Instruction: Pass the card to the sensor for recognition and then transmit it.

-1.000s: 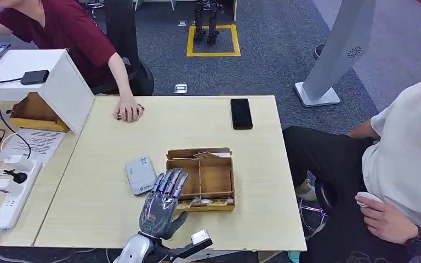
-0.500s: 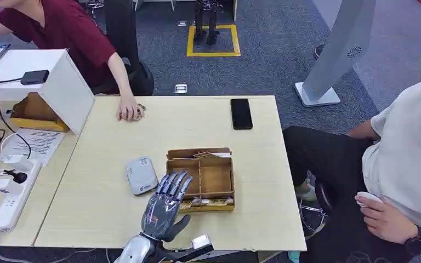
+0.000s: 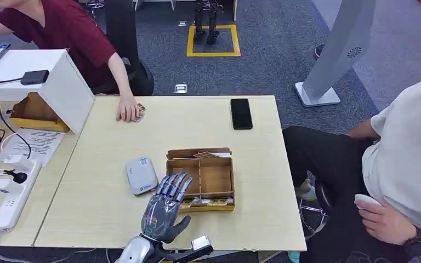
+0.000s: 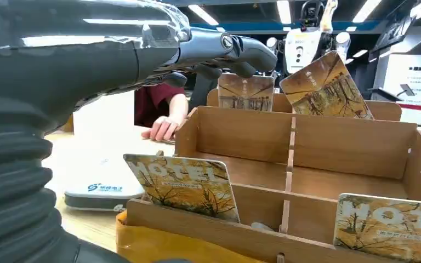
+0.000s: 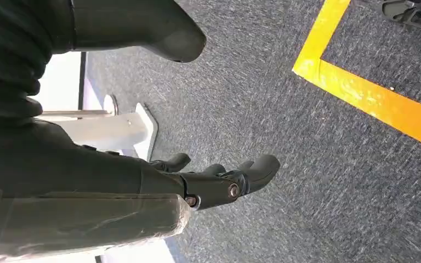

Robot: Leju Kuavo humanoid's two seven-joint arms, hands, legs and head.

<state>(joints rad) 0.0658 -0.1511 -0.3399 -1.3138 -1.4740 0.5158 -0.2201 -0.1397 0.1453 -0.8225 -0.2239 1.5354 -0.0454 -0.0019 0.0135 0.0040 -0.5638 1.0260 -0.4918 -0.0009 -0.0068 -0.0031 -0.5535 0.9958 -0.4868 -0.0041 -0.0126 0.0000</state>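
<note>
1. The left hand (image 3: 163, 211) hovers above the table (image 3: 109, 213), just at the near left corner of the wooden card box (image 3: 200, 178). Its fingers (image 3: 171, 184) are stretched out and apart, holding nothing.
2. The right hand (image 5: 219, 183) hangs over the carpet (image 5: 318, 181), well away from the table, its fingers loosely apart and empty.
3. The card nearest the left hand (image 4: 183, 185) stands upright in the front slot of the box, leaning slightly. I judge this the likely one to pick, though a second card (image 4: 392, 227) stands further along the same front slot.
4. Risk: the cards are thin and sit close against the front wall. Broad fingers could slip off the edge, or push the card flat into the slot.
5. Risk: the box looks light. A sideways nudge from the hand could shift it, or tip the two cards (image 4: 285, 90) propped along the back row.
6. Risk: the sensor (image 3: 141, 175) lies on the table just left of the box, close to the hand's path. A careless sweep could knock it askew.
7. Contents: the middle compartments of the box appear bare. Cards sit along the front and back rows.
8. A phone (image 3: 241, 113) lies near the table's far edge, and a person's hand (image 3: 128, 111) rests at the far left.
</note>
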